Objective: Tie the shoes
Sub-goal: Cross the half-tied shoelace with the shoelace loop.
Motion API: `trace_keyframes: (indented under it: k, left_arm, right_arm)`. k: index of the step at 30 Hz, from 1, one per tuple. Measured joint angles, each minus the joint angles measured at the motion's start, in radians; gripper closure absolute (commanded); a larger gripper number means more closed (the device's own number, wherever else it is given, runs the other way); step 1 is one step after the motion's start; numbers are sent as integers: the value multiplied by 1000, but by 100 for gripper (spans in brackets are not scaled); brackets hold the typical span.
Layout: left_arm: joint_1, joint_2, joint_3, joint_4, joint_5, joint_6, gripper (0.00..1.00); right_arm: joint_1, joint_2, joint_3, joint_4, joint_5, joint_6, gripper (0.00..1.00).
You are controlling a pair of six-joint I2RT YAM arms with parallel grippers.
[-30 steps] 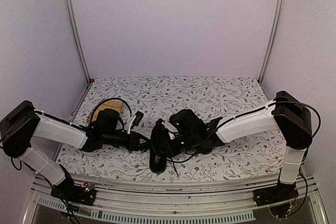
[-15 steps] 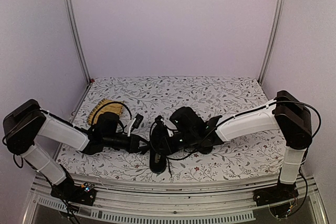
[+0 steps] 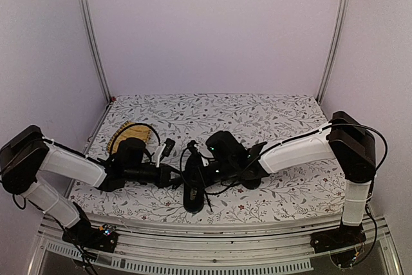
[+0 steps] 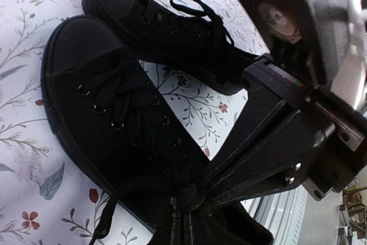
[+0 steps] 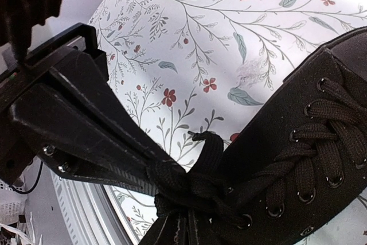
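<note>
Two small black canvas shoes lie side by side on the floral mat. In the top view one shoe (image 3: 192, 196) shows below the grippers; the other is hidden under them. In the left wrist view the near shoe (image 4: 109, 113) has crossed laces and the far shoe (image 4: 166, 27) has a loose lace loop. My left gripper (image 3: 175, 176) and right gripper (image 3: 201, 173) meet tip to tip over the near shoe. Both are shut on its black lace at the knot (image 4: 195, 196), which also shows in the right wrist view (image 5: 183, 185). A loose lace end (image 4: 106, 222) trails off the shoe's side.
A yellow woven mat (image 3: 132, 134) lies at the back left, partly under the left arm. The table's front rail (image 3: 212, 233) runs close below the shoes. The floral cover (image 3: 257, 114) stretches behind and to the right.
The right gripper has stayed closed on the lace, the left has now closed on it too, and both have shifted slightly. The right gripper has moved a little left and back. A thin lace strand now hangs toward the front edge.
</note>
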Motion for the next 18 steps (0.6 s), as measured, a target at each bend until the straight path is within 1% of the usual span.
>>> trace_keyframes:
  k: [4,10,18]
  left_arm:
    - [-11,-29,0,-22,-40,11,100]
    - [-26,-31,3,-50,-79,18,100]
    - [-81,-31,54,-160,-193,46,100]
  right_arm:
    - [0,16,24,0,3,0,98]
    - [0,26,32,-7,22,6,98]
    - [6,30,32,-22,71,29,98]
